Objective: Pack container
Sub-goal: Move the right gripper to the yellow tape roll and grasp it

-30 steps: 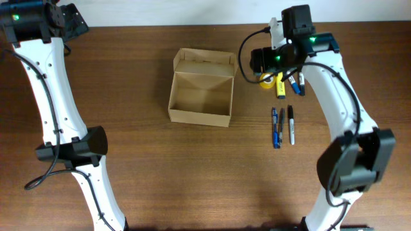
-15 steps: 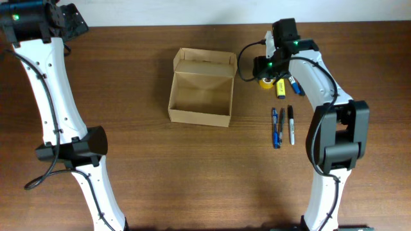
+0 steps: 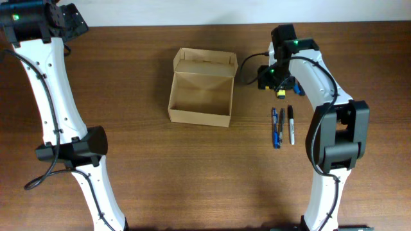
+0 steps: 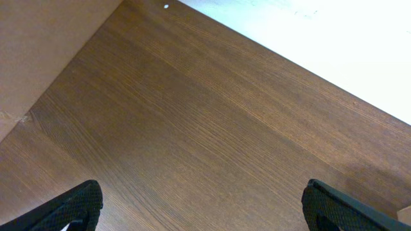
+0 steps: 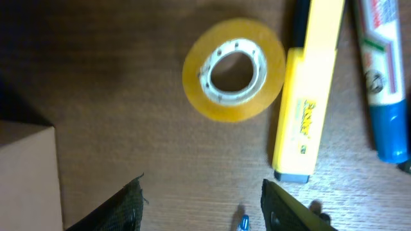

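Overhead view: the box (image 3: pixel 200 96) sits on the table (image 3: pixel 160 179) left of centre between the two arms. Its lid (image 3: pixel 204 59) is folded back on the far side, so the opening faces up and the cardboard floor is visible.

1. Right side. The right gripper (image 3: pixel 272 78) hangs over the table to the right of the box, near the box's far right corner and apart from it. A yellow highlighter (image 3: pixel 280 94) shows just on the near side of the wrist. A blue pen, a dark grey pen and a black marker (image 3: pixel 291 125) lie side by side and parallel, nearer the front edge. They are well clear of the box.

2. Right wrist view. The jaws are released, with both fingertips spread at the bottom of the frame and nothing between them. A yellow tape roll (image 5: pixel 234 69) lies flat on the table ahead of the fingertips, hole upward. The highlighter lies just beside the roll's right edge; whether the two touch cannot be told. A blue marker (image 5: pixel 382 83) lies further right, roughly parallel to the highlighter. One corner of the box appears at the lower left edge.

3. Left side. The left gripper (image 4: pixel 200 192) is at the far left corner of the table, well apart from the box. In the left wrist view its jaws are released and spread wide over bare wood, gripping nothing.
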`<state>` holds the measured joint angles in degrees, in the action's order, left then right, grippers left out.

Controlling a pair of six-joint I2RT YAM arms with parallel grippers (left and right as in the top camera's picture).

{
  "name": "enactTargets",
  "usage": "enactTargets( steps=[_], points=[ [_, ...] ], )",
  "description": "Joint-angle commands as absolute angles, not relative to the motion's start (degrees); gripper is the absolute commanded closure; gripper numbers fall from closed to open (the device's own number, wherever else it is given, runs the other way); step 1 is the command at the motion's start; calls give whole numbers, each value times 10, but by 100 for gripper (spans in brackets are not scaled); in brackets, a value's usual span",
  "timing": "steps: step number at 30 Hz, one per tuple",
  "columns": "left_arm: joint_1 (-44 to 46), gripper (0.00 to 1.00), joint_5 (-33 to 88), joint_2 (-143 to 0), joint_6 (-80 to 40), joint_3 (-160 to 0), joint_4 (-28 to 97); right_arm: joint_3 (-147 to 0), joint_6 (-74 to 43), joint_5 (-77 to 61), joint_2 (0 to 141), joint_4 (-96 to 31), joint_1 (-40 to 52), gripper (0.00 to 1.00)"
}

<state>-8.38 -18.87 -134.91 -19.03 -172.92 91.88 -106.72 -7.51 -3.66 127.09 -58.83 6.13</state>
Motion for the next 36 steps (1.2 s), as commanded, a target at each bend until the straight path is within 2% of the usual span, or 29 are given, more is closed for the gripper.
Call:
enactTargets(
  steps=[1,12,19,25,36],
  points=[
    [-85,0,-188,-1360,-185,-1727,918,-1111,-64,-22,1278,-585,61,41],
    [-85,0,-188,-1360,-186,-1727,918,-1202,-58,-23,1319,-592,69,41],
    [-85,0,-188,-1360,-185,-1727,918,-1202,-48,-27,1355,-593,77,41],
    [-85,0,-188,-1360,-185,-1727,918,-1202,-34,-32,1364,-581,83,37],
    [-85,0,-188,-1360,-185,-1727,918,-1202,-35,-32,1398,-574,83,37]
  ],
)
